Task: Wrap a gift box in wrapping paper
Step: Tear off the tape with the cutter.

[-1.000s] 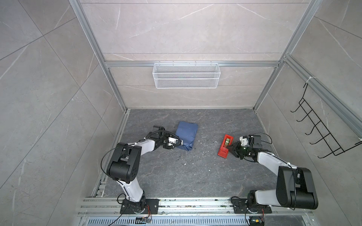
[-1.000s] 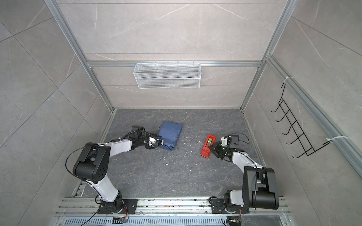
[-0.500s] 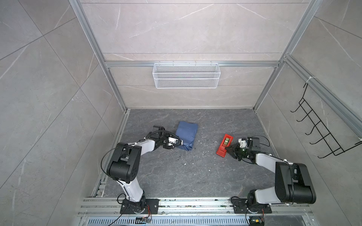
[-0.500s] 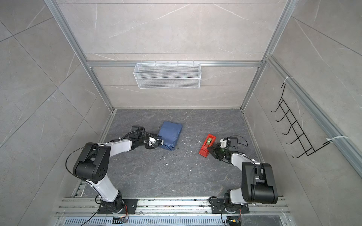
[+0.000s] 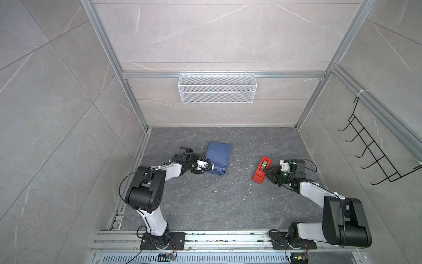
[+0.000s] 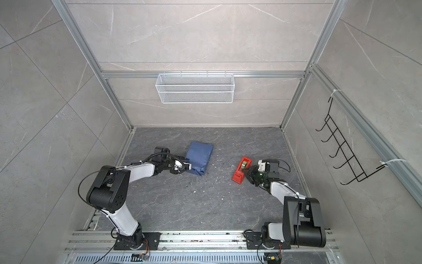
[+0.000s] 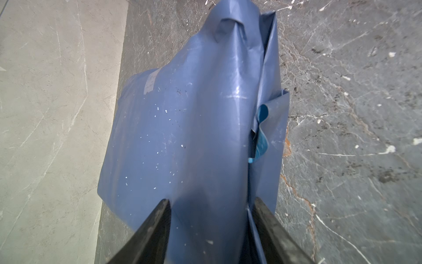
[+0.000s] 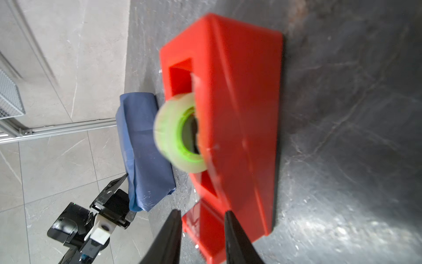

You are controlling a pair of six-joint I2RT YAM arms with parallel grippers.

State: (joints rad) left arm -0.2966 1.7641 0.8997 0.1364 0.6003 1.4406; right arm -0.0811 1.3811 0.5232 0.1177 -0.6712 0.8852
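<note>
Wrapping paper [image 7: 182,137] between left jaws

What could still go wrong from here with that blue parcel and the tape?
1. The wrapping paper has a loose flap gaping along one side. If the left end effector, clamped on one end, slips, the wrap could spring open.
2. The right end effector straddles the front end of the red tape dispenser. Nothing visibly anchors the dispenser, so a pull might drag it instead of drawing tape.
</note>
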